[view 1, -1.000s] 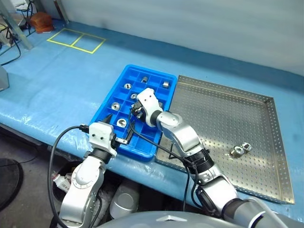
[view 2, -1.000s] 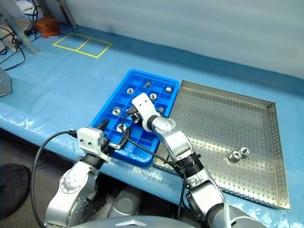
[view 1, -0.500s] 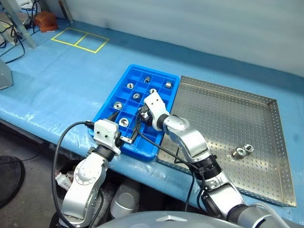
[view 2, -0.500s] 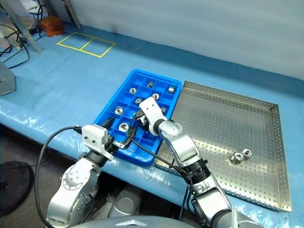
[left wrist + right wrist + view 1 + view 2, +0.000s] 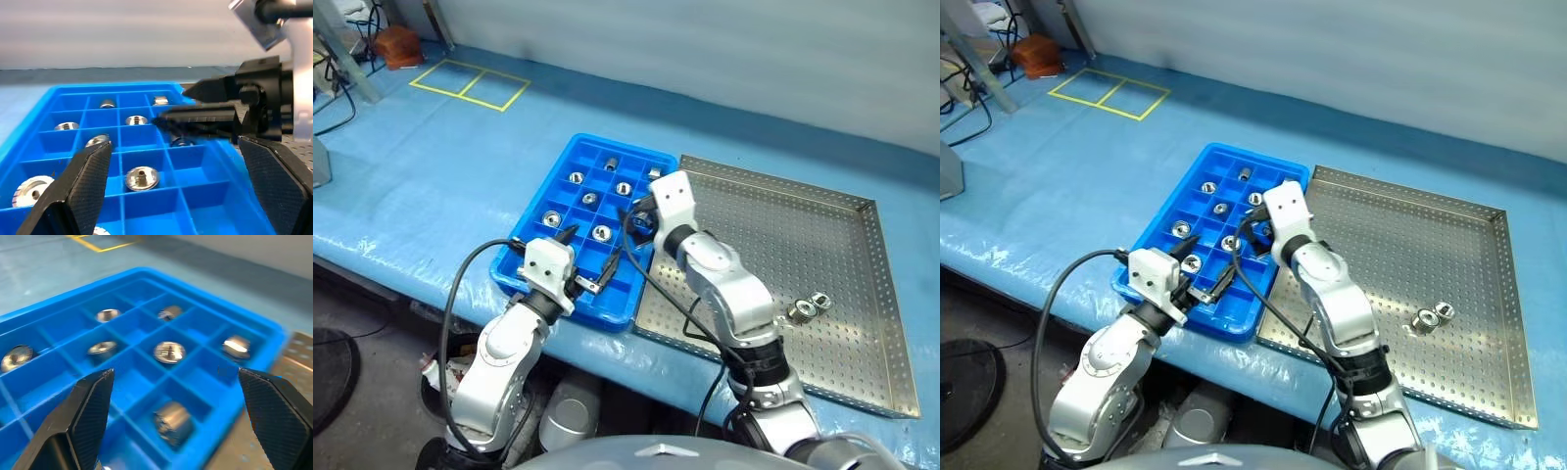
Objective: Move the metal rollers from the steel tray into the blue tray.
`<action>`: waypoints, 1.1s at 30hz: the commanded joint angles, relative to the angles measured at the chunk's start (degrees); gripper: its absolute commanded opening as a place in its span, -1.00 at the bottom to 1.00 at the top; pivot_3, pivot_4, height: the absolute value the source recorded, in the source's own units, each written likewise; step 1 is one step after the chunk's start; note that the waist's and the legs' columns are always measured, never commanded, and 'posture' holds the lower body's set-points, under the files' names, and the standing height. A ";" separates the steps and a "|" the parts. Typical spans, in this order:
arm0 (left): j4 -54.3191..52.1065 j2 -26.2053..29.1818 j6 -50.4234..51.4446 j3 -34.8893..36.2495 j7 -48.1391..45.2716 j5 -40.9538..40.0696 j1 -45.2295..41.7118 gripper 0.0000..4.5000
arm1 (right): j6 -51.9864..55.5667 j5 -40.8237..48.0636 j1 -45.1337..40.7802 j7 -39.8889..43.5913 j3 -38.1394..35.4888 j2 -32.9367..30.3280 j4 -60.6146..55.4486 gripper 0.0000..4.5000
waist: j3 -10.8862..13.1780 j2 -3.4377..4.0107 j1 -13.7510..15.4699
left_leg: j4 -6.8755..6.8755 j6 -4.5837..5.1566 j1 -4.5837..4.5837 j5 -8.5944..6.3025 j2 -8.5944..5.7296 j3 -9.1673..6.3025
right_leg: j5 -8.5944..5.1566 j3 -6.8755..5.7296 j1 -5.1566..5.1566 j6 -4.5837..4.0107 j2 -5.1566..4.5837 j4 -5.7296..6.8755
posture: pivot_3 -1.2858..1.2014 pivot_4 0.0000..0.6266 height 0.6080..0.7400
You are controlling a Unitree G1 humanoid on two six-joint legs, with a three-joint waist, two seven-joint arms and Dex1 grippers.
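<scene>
Hovering over the blue tray [image 5: 540,221], right gripper [image 5: 639,217] spread and apparently empty (fingertips partly hidden), left gripper [image 5: 588,262] wide apart, two metal rollers [image 5: 808,307] lay in the steel tray [image 5: 783,235].

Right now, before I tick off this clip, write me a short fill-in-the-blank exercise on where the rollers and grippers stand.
1. The number of metal rollers lying in the steel tray is ____.
2. The right gripper hovers with its jaws ____ over the blue tray.
3. The left gripper, near the blue tray's front edge, is open and holds ____.
4. From the robot's side, the steel tray lies to the ____ of the blue tray.

Missing words: two; open; nothing; right
</scene>
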 commanded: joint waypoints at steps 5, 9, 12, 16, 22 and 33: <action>2.39 -0.11 0.18 -2.33 -3.32 -1.80 -3.86 1.00 | 5.07 -1.05 7.34 -6.29 -6.16 1.39 -11.45 0.89 | -0.11 0.18 -5.69 | 0.01 0.01 0.02 0.01 -0.01 -0.06 | 0.01 0.02 0.06 -0.01 0.01 0.02 | 0.18 -0.52 1.00; 3.68 -0.12 0.07 -2.84 -4.39 -1.75 -5.07 1.00 | 7.43 -1.55 11.15 -8.83 -7.41 2.65 -14.78 0.89 | -0.11 0.19 -10.69 | 0.03 0.02 0.16 0.01 -0.03 -0.10 | 0.01 0.08 0.23 -0.02 -0.01 0.03 | 0.15 -0.52 1.00; 4.50 -0.19 0.00 -3.01 -4.98 -1.70 -5.74 1.00 | 9.39 -1.37 15.15 -10.38 -8.46 4.30 -17.86 0.89 | -0.11 0.20 -13.53 | 0.00 0.03 0.38 0.01 -0.02 -0.15 | -0.01 0.07 0.40 -0.05 0.00 0.03 | 0.15 -0.52 1.00; 5.11 -0.24 0.01 -3.10 -5.77 -1.84 -6.22 1.00 | 10.81 -1.16 20.23 -11.44 -8.18 5.88 -20.93 0.89 | -0.12 0.22 -15.83 | 0.00 0.03 0.53 0.01 0.00 -0.22 | -0.04 0.07 0.52 -0.10 0.03 0.07 | 0.13 -0.52 1.00; 5.88 -0.55 -0.01 -3.55 -6.45 -1.72 -6.92 1.00 | 11.58 -0.64 23.04 -12.49 -6.71 7.23 -22.24 0.89 | -0.11 0.22 -17.02 | -0.02 0.03 1.04 0.01 0.00 -0.25 | -0.23 0.22 0.91 -0.40 0.00 0.08 | 0.12 -0.52 1.00; 6.08 -0.84 -0.10 -3.62 -6.46 -1.32 -6.95 1.00 | 11.59 0.19 22.61 -13.26 -5.60 7.05 -21.34 0.89 | -0.11 0.21 -17.13 | -0.08 0.05 1.05 0.02 -0.03 -0.20 | -0.22 0.35 0.89 -0.38 -0.02 0.05 | 0.13 -0.52 1.00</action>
